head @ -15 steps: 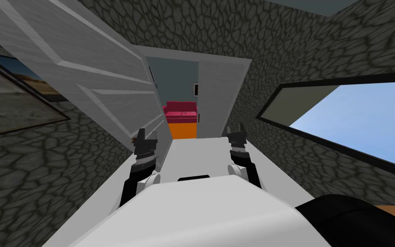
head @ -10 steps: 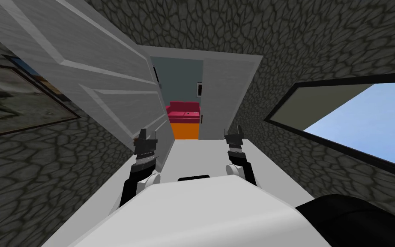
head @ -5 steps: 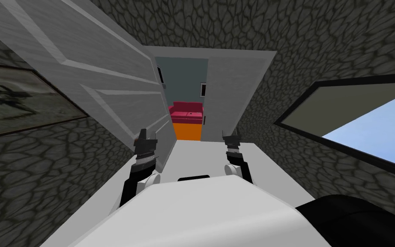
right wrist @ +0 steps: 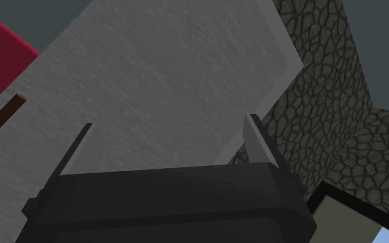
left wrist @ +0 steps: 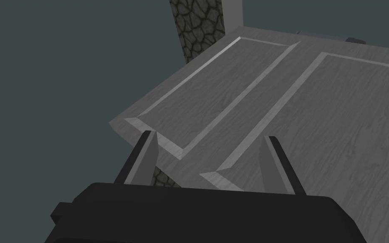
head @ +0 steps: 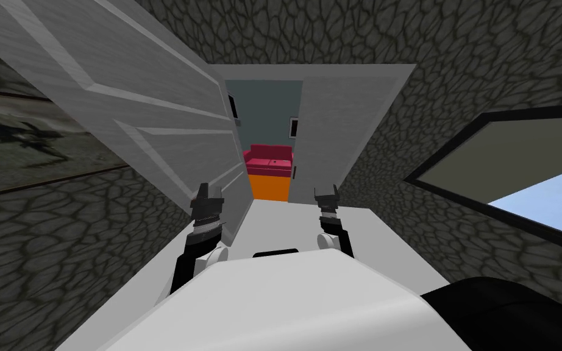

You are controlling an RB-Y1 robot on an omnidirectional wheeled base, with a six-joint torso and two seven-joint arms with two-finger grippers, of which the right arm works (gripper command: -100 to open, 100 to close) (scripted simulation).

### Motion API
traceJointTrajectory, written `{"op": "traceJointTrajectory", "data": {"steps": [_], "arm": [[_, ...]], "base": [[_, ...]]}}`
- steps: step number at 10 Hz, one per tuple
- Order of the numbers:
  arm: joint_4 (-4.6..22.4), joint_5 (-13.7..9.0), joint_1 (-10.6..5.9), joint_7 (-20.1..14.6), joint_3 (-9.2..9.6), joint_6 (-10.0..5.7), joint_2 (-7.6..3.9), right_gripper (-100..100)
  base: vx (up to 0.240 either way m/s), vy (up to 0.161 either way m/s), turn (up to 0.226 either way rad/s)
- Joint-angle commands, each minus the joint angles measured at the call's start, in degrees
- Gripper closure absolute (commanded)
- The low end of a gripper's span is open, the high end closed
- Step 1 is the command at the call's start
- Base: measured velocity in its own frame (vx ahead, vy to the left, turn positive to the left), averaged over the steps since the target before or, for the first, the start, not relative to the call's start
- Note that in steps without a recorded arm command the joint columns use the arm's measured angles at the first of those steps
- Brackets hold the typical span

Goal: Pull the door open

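The grey panelled door [head: 152,116] stands swung open on my left, its free edge toward me. The same door [left wrist: 299,109] fills much of the left wrist view, close ahead of the fingers. My left gripper [head: 208,194] hangs open beside the door's lower edge, holding nothing; its fingers [left wrist: 147,156] stand wide apart. My right gripper [head: 327,194] is open too, near the grey door frame [head: 347,128]. A second door's flat grey face [right wrist: 168,76] lies just ahead of the right gripper [right wrist: 170,135].
Dark stone walls [head: 66,244] close in on both sides of a narrow passage. A window [head: 529,177] is on the right wall, a framed picture [head: 24,140] on the left. Through the doorway I see a red sofa [head: 269,159] and an orange floor [head: 269,186].
My view has turned, sliding the doorway, frame and window rightward. The right gripper has drawn slightly inward and lower; the left gripper keeps its place by the door.
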Motion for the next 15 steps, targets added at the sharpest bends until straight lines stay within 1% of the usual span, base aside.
{"op": "traceJointTrajectory", "data": {"steps": [1,7,15], "arm": [[1.72,-1.49,-0.19,-1.29,0.23,-0.98,-0.48,-100],[9.14,-7.31,-1.9,-5.88,1.35,-4.5,-1.75,-100],[19.71,-15.59,-4.34,-12.42,2.94,-9.5,-3.46,-100]], "base": [[0.101,-0.012,0.116],[0.092,-0.029,0.109],[0.093,-0.032,0.133]]}}
